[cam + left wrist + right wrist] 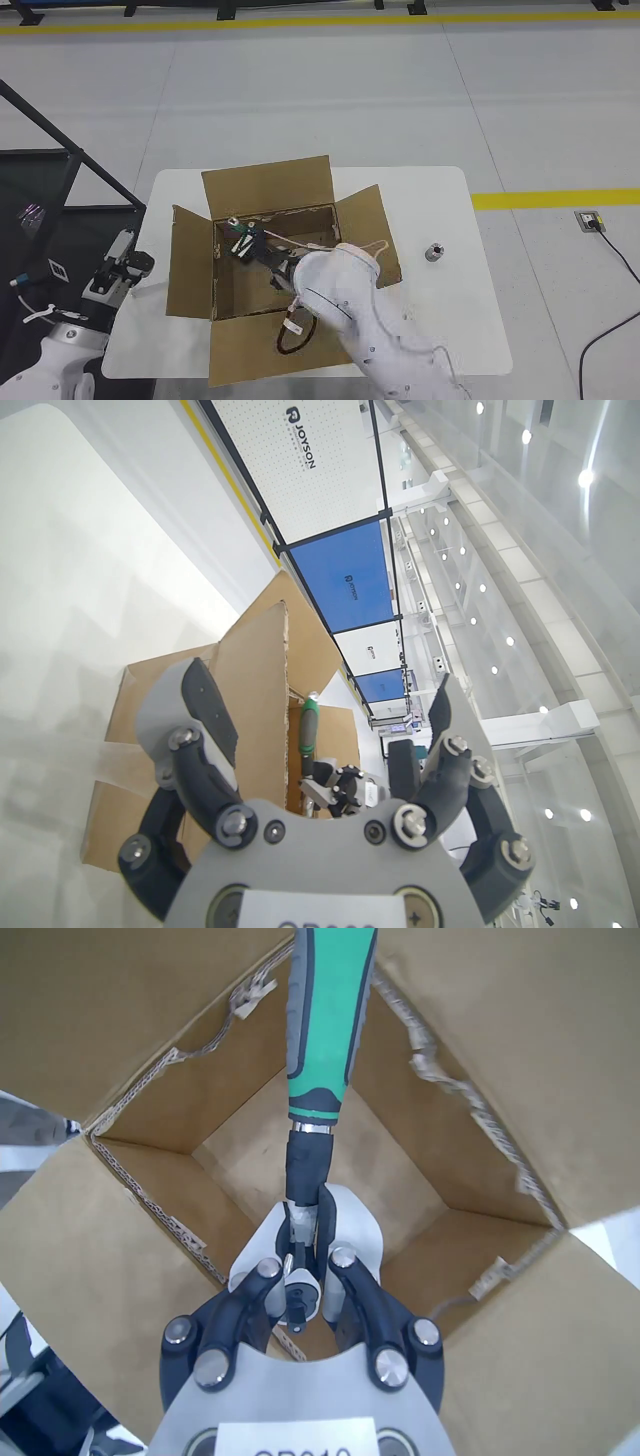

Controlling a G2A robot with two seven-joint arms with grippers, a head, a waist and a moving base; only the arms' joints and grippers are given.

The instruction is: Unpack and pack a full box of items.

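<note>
R fingers (328,1215) pinch ratchet (325,1023) (green rubbery grip, steel head) over corrugated box (125,1003); L fingers (207,705) spread.

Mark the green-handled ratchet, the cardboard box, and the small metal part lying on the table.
green-handled ratchet (331,1013): right wrist view, on the green grip.
cardboard box (268,186): top view, on its far flap.
small metal part (433,252): top view, on its middle.

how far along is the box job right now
Done: one socket lies out on the table, beside the box. In hand: the right pincer is shut on the ratchet, held in the open box, whose visible floor looks bare. The left pincer is open, beside the box. Still to do: finish the ratchet's move; whether it goes out or in, I cannot tell.
</note>
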